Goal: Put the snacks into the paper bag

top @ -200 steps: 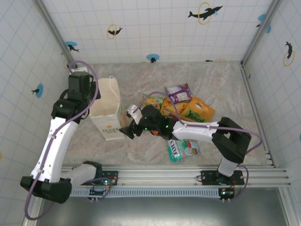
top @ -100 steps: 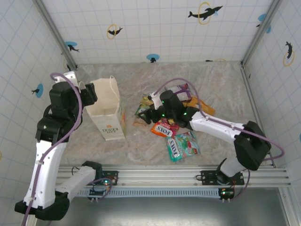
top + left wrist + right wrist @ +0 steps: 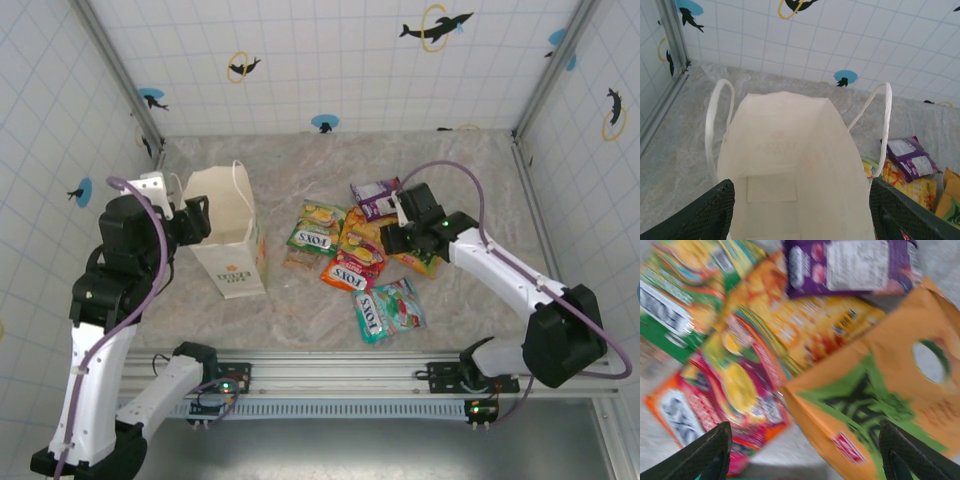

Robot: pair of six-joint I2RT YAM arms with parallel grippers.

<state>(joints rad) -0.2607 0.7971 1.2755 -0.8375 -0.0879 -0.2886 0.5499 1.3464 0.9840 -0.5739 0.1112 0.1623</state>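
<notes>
While the snacks (image 3: pixel 345 262) lie in a loose cluster on the marbled table (image 3: pixel 300 165) near the middle of the top view, the paper bag (image 3: pixel 228 238) stands upright and open-mouthed to their left, apart from them. In the cluster, the green FOX'S pack (image 3: pixel 312 240) is nearest the bag. The red FOX'S pack (image 3: pixel 350 270) lies just to its right, partly over the yellow packet (image 3: pixel 362 228). The purple packet (image 3: pixel 378 196) sits at the far end, and the teal FOX'S pack (image 3: pixel 388 310) lies nearest the arm bases. The orange-green bag (image 3: pixel 432 262) lies on the right edge, partly under the right gripper (image 3: pixel 393 238). The blurred right wrist view shows that gripper (image 3: pixel 810 460) spread wide with nothing between its fingers (image 3: pixel 705 452), above the red pack (image 3: pixel 725 395) and the orange-green bag (image 3: pixel 875 405). The left gripper (image 3: pixel 190 220) is at the bag's left rim. In its wrist view the fingers (image 3: pixel 710 215) are spread wide on either side of the bag's mouth (image 3: pixel 785 150), holding nothing. The thin loop handles (image 3: pixel 715 115) stand up.
</notes>
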